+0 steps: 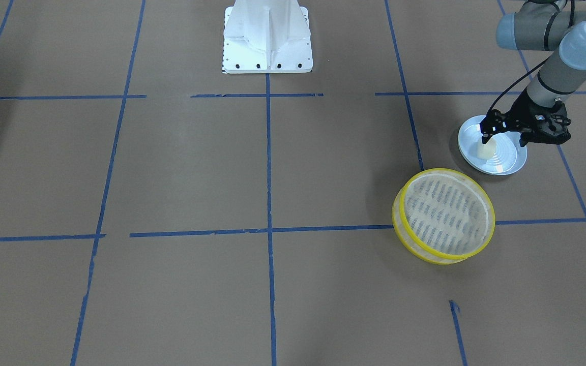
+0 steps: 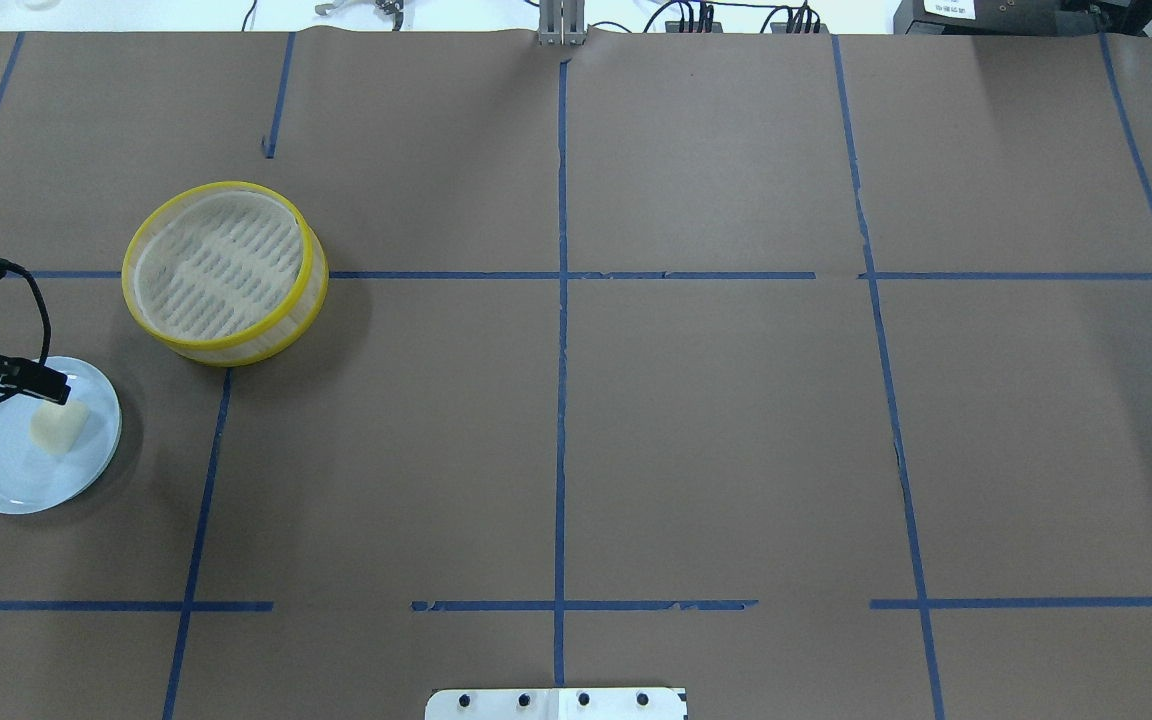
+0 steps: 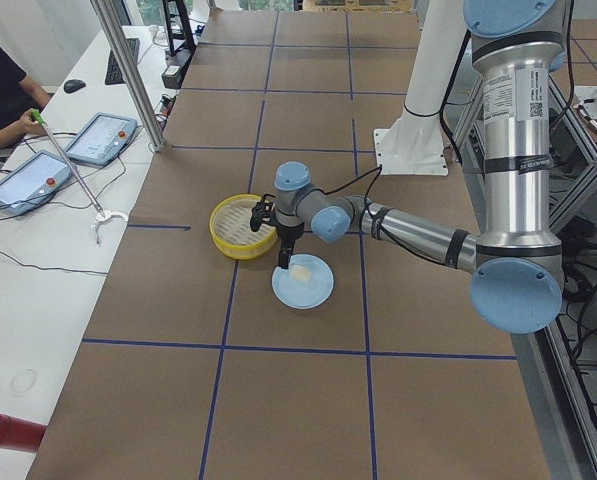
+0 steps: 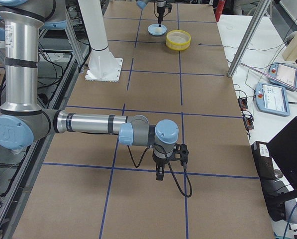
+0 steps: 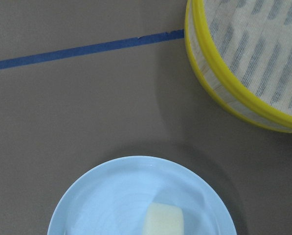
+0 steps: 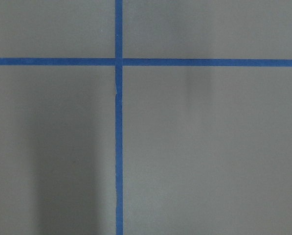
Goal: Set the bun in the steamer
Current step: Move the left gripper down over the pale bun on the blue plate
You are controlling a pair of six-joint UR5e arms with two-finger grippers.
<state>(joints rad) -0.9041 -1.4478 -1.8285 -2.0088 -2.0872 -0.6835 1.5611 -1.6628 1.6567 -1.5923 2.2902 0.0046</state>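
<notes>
One step in hand, pickup: left gripper (image 1: 486, 136) hovers over bun (image 1: 487, 149) on plate (image 1: 507, 158) by counter's left edge, jaws wide open; next calls for descent, grasp, lift across to steamer (image 1: 443, 171).

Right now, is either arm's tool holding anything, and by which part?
Nothing looks held. The bun lies on the plate under the left tool; the right tool hangs over the table.
</notes>
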